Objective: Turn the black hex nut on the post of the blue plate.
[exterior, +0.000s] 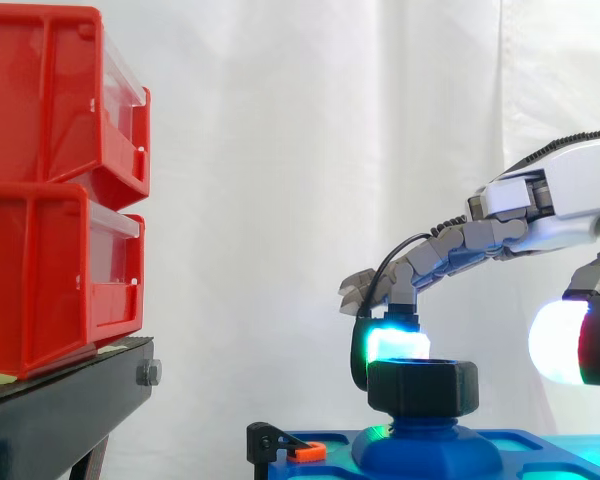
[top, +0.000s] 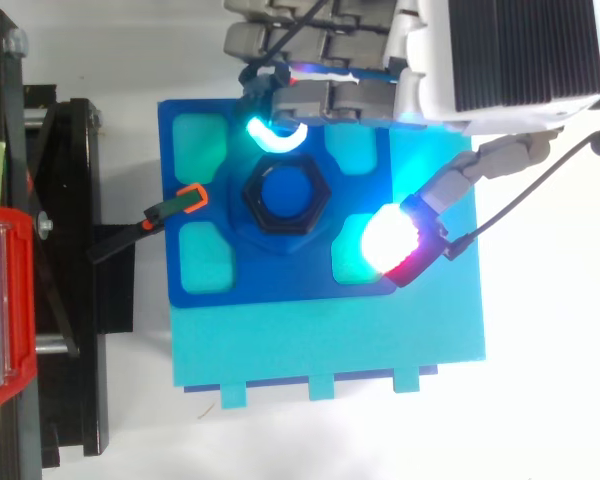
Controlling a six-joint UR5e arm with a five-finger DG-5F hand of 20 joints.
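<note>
Side view: blue plate cut off at btm; top view: robot hand cut by top edge.

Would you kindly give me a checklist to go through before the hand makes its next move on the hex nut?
1. Black hex nut sits on the blue post: ok.
2. Cyan fingertip is at the nut's rim: ok; actual contact: cannot tell.
3. Thumb pad bears on the nut: not ok, it stands apart to one side.
4. Hand pinches the nut between the fingers and thumb: not ok, it is open.
5. Blue plate is held firm by the orange-tipped clamp: cannot tell.
</note>
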